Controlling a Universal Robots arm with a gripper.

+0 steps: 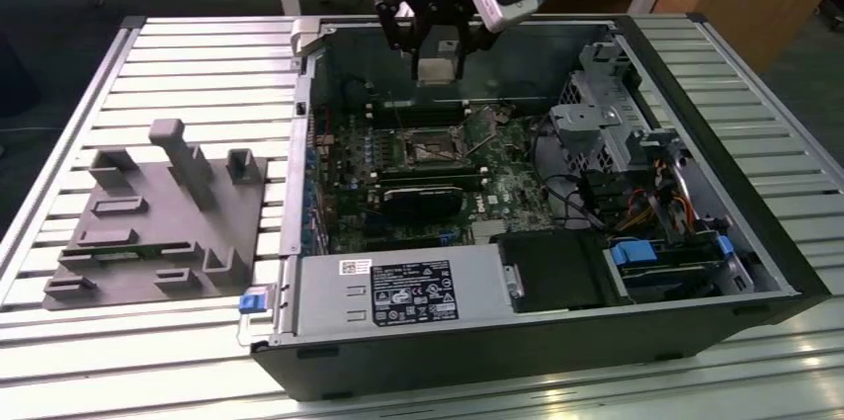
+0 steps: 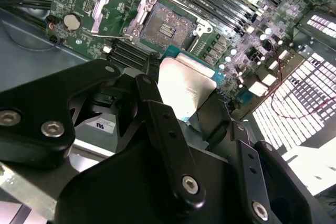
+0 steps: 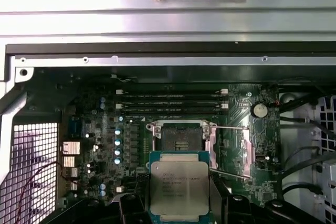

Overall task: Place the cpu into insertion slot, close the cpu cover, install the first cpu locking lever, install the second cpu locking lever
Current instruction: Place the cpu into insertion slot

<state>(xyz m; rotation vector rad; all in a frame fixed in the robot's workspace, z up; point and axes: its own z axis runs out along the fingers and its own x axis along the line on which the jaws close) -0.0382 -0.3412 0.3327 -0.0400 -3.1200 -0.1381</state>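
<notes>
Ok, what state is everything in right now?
cpu: held in the pincer, not yet seated.
pincer: shut on the cpu, above the board.
insertion slot: empty, uncovered.
cpu cover: swung open.
computer case: side open.

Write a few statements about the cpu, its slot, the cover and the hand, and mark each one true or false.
1. The hand grips the cpu. True.
2. The cpu sits in the insertion slot. False: the slot is empty, and the cpu is off the board, in the hand.
3. The cpu cover is shut over the slot. False: it is swung open beside it.
4. A grey fixture lies outside the computer case. True.
</notes>
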